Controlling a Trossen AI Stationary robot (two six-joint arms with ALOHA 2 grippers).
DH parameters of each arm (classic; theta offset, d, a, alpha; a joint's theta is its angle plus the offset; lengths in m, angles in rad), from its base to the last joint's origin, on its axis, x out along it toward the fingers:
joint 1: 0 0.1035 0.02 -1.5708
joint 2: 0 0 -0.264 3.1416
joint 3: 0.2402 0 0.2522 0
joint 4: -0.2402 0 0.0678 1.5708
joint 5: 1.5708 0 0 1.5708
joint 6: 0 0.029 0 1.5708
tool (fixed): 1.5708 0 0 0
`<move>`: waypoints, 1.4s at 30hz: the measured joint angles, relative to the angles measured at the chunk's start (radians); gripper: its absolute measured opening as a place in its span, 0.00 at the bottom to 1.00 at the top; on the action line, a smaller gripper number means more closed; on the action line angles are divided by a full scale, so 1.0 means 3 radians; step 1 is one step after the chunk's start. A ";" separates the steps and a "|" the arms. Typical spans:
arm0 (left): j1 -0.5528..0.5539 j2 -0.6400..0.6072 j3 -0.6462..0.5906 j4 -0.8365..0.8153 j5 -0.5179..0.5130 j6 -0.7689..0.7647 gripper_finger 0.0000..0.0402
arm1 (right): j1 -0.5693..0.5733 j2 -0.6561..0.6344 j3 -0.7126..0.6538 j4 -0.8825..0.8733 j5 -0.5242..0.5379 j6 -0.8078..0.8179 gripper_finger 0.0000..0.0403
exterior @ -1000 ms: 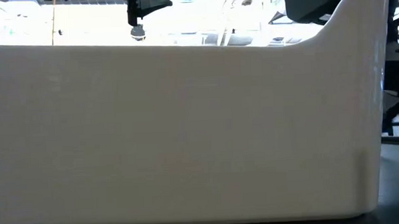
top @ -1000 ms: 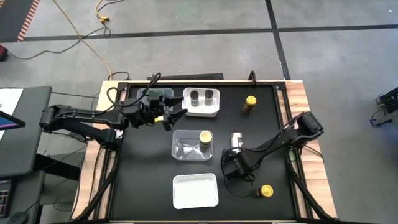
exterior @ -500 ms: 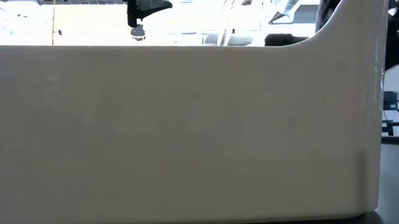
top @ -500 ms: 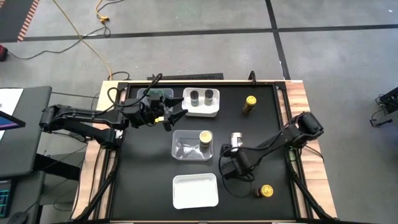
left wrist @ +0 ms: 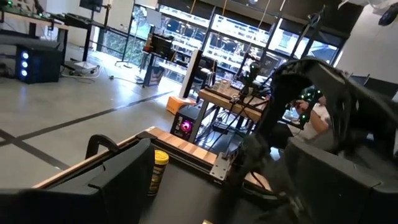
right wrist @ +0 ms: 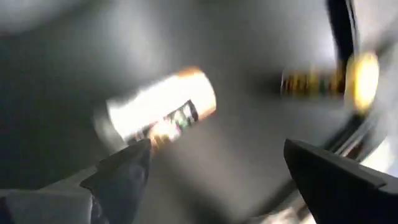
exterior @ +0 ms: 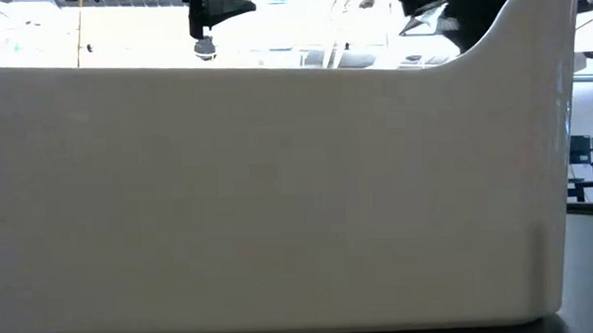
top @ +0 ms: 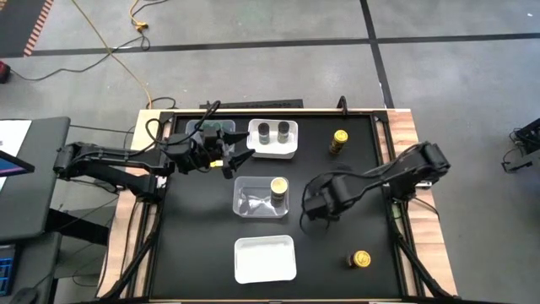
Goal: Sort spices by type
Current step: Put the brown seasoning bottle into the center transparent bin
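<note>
**A:** Where's everything sitting?

**Me:** Two dark-lidded jars (top: 273,130) share the white rectangular tray (top: 272,151), presumably sorted. A yellow-lidded jar (top: 278,187) is in the clear tray (top: 247,203). My right gripper (top: 314,205) hovers nearby, fingers apart, empty. Left gripper (top: 239,158): fingers apart, waiting.

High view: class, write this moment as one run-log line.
right gripper open, jar ahead | left gripper open beside white tray | two dark-grey jars in tray
</note>
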 joint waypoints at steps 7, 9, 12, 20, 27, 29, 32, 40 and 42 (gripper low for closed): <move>0.0001 -0.0183 0.0000 -0.0247 -0.0001 -0.0011 0.86 | 0.0042 -0.0237 -0.0001 0.0154 -0.0009 0.2852 0.99; 0.0006 -0.0277 0.0000 -0.0368 -0.0003 -0.0025 0.86 | 0.0089 -0.0206 -0.0003 0.0205 -0.0008 0.3023 0.99; 0.0027 -0.0414 0.0000 -0.0536 -0.0004 0.0080 0.86 | 0.0133 -0.0103 -0.0003 0.0250 -0.0029 0.3217 0.99; 0.0042 -0.0704 0.0000 -0.0964 -0.0008 0.0338 0.85 | 0.0153 0.0070 -0.0004 0.0501 -0.0212 0.3752 0.99; 0.0042 -0.0830 0.0000 -0.1347 -0.0015 0.0466 0.85 | 0.0167 0.0101 -0.0004 0.0514 -0.0410 0.3831 0.99; 0.0042 -0.0849 -0.0001 -0.1442 -0.0015 0.0459 0.85 | 0.0146 0.0103 -0.0004 0.0511 -0.0442 0.3823 0.99; 0.0042 -0.0883 -0.0001 -0.1529 -0.0015 0.0459 0.85 | 0.0129 0.0104 -0.0004 0.0498 -0.0444 0.3821 0.99; 0.0042 -0.1026 -0.0001 -0.1578 -0.0035 0.0611 0.85 | 0.0052 0.0150 -0.0004 0.0483 -0.0530 0.3817 0.99; 0.0042 -0.1054 -0.0001 -0.1590 -0.0039 0.0637 0.85 | 0.0050 0.0151 -0.0004 0.0506 -0.0532 0.3812 0.99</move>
